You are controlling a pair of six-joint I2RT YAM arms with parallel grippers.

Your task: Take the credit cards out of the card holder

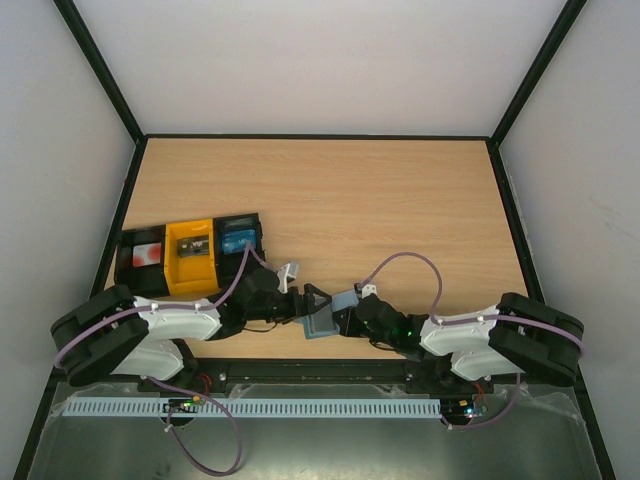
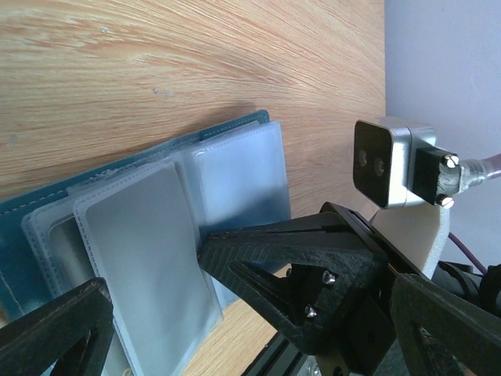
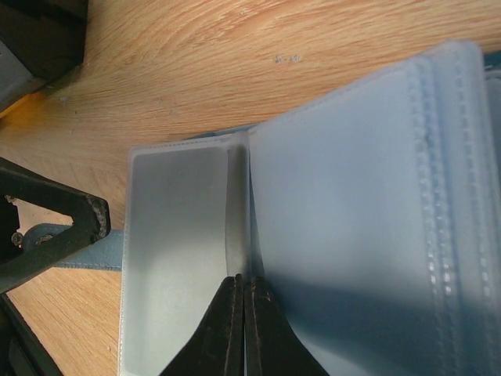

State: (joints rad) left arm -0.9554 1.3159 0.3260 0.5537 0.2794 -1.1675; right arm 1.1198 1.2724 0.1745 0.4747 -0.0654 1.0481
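One teal card holder (image 1: 322,322), open with clear sleeves (image 2: 149,235) fanned, at the counter (image 1: 350,200) near edge; left end effector (image 2: 153,270) spread wide astride it; right end effector (image 3: 243,290) pressed together, pinching it.

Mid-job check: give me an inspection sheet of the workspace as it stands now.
Surface: wooden table, no damage or spills seen.
Job's things: card holder lying open, its clear sleeves fanned out; three cards seen out of it, in the trays.
Clutter: row of trays, black, yellow, black, at the table's left.
Grippers: left gripper open, facing the holder; right gripper shut, apparently pinching a sleeve.
Cables: purple cables loop over both arms, off the holder.
Surroundings: white walls and black frame; nothing else seen.
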